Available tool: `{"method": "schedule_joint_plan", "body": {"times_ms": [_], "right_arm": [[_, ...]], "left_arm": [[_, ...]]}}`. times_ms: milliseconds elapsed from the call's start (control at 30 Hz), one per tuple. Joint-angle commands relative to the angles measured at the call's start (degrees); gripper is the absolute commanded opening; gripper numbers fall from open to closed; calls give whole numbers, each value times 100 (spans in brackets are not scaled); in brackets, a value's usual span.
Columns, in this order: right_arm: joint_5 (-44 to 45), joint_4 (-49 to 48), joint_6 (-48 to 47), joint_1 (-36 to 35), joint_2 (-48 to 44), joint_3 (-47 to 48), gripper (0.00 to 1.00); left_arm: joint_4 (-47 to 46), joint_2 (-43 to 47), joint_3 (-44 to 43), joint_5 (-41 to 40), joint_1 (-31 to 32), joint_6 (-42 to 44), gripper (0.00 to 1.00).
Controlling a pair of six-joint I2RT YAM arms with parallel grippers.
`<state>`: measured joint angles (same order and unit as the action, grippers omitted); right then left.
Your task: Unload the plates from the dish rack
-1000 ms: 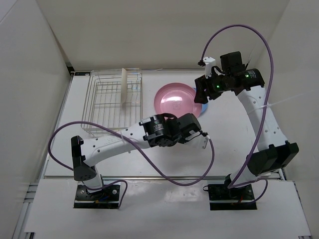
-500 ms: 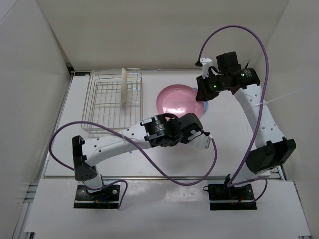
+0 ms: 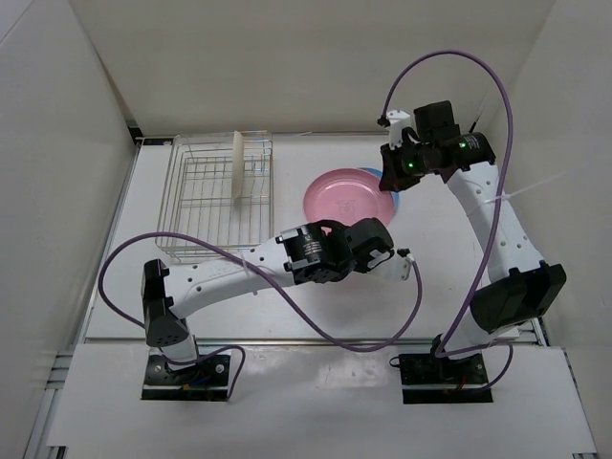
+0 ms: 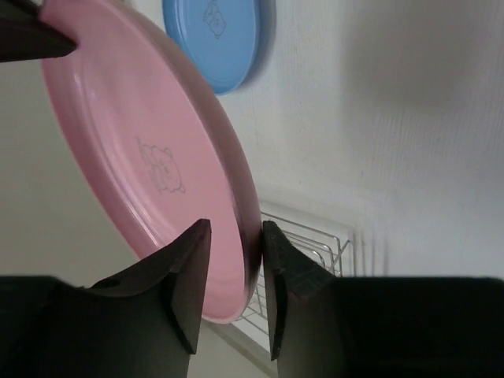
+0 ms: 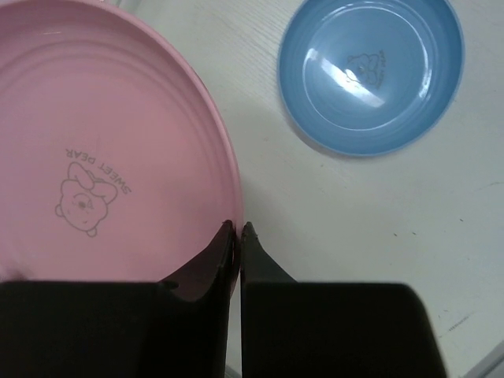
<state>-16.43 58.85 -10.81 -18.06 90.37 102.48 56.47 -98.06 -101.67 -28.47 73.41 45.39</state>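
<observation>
Left wrist alone shows left fingers (image 4: 187, 287) slightly parted astride pink plate (image 4: 134, 134) rim; right fingers (image 5: 261, 279) pinch it.

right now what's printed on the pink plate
A bear outline and SWEET BEAR lettering on the pink plate, clearest in right wrist view.

One pink round plate (image 3: 347, 198), one light blue round plate (image 5: 370, 75) and one cream-white round plate (image 3: 236, 164) make three plates, plus one silver wire-grid dish rack (image 3: 201, 206).
</observation>
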Motion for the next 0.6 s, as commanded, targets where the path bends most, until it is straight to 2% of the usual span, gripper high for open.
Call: {"method": "schedule_joint_plan", "body": {"times_ms": [0, 33, 167, 200, 233, 433, 567], "right_arm": [[139, 179, -229, -66, -54, -123, 0], [140, 179, -229, -66, -54, -123, 0], [192, 179, -176, -66, -54, -123, 0], [271, 119, -176, -66, -54, -123, 0], [271, 118, -176, -66, -54, -123, 0], [526, -136, -123, 66, 138, -123, 0], [474, -338, 61, 461, 534, 123, 0]], "left_arm": [[-873, 323, -160, -598, -134, 111, 45], [-961, 375, -82, -703, -134, 111, 61], [-1050, 428, -81, -704, -239, 41, 64], [-1050, 428, -81, -704, -239, 41, 70], [-1050, 428, -133, -704, -239, 41, 100], [-874, 613, -275, -634, -345, -153, 100], [-760, 902, -573, -695, -537, -74, 100]]}}
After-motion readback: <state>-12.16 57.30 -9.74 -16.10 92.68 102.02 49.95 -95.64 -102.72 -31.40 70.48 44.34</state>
